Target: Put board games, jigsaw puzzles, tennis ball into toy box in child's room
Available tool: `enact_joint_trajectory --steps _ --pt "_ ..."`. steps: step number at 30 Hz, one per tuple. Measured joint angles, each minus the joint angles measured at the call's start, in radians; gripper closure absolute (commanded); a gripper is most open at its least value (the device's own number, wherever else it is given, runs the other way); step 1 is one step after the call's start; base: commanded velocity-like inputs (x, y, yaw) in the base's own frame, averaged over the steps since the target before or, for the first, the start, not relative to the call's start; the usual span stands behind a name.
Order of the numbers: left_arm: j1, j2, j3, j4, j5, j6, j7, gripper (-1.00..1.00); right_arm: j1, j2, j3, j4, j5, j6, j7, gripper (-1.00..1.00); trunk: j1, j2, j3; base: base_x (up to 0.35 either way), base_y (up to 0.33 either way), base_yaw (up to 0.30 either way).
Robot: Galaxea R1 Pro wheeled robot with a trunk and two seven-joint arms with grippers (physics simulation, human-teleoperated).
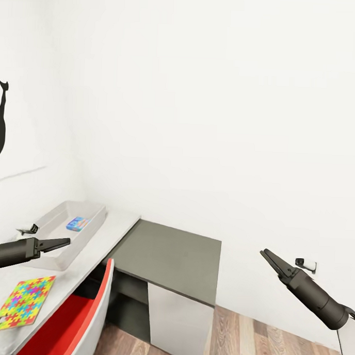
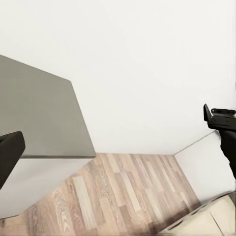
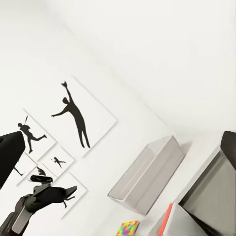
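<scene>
The small blue game [image 1: 77, 224] already lies in the toy box [image 1: 54, 221] on the counter [image 1: 110, 229]; one puzzle [image 1: 25, 301] waits nearby. Both end effectors, left [image 1: 66, 241] and right [image 1: 263, 252], look open, empty.

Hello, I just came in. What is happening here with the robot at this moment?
The robot faces a room corner and holds nothing. Both the left gripper and the right gripper hang in the air with jaws open. On the pale table, the grey toy box already holds a small blue board game. One jigsaw puzzle lies flat on the table, outside the box. A lower dark-grey desk stands beside the table, and a red chair is pushed against it.
</scene>
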Motion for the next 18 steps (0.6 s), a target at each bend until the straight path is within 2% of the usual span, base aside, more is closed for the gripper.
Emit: enact_joint_trajectory --steps 5,18 --pt "0.0 0.0 0.0 -0.001 0.0 0.0 0.0 -1.0 0.0 0.0 0.0 0.001 -0.001 0.001 0.001 -1.0 0.0 0.0 0.0 -0.115 0.0 -0.259" --pt "0.0 -0.001 -0.001 0.0 0.0 0.0 0.0 -1.0 0.0 -0.011 -0.002 0.05 -0.002 0.0 0.0 -1.0 0.0 0.0 0.0 -0.041 0.0 -0.279"
